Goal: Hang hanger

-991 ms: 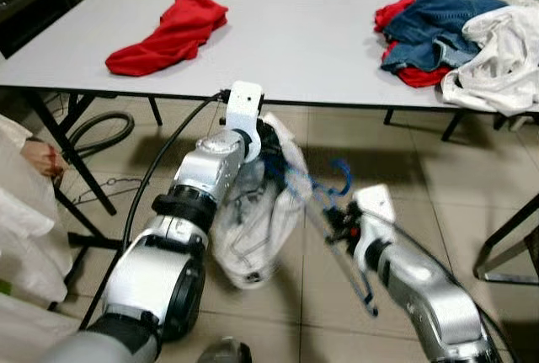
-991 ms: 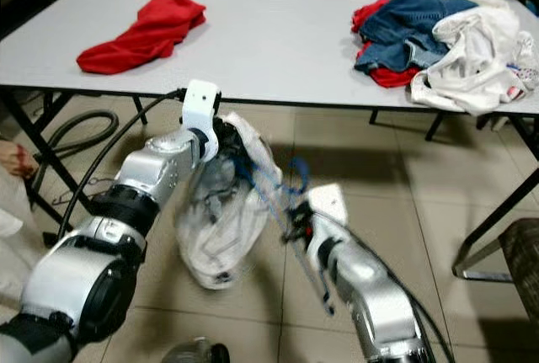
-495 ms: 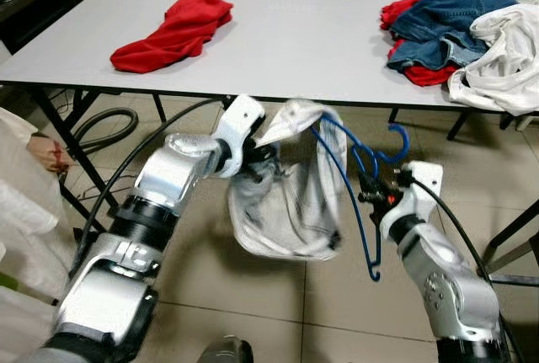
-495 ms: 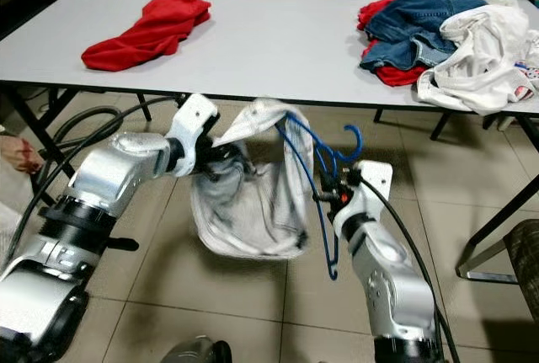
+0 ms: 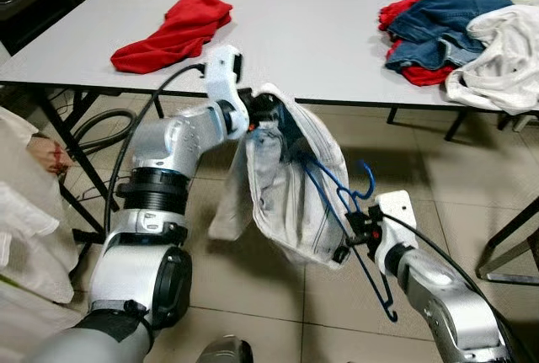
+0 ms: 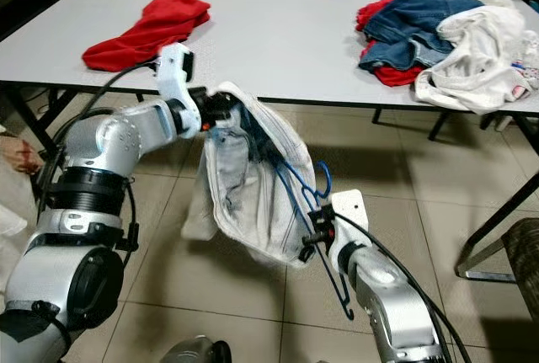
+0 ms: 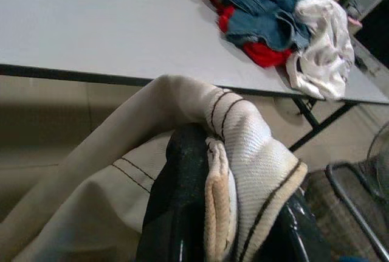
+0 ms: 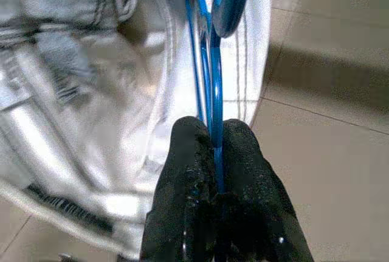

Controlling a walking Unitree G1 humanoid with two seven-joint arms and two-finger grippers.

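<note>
Blue hanger [image 5: 337,190] apparently inside white garment [image 5: 290,186], right gripper [image 8: 211,146] pinching it

The garment [image 5: 286,186] hangs below the left gripper [image 5: 257,119], its edge between those fingers. The hanger [image 5: 349,220] runs from inside the garment down between the right gripper [image 5: 358,230] fingers. Beyond both grippers stands the table [image 5: 295,43], one cloth [image 5: 173,30] on its left, a clothes pile [image 5: 463,39] on its right.
</note>
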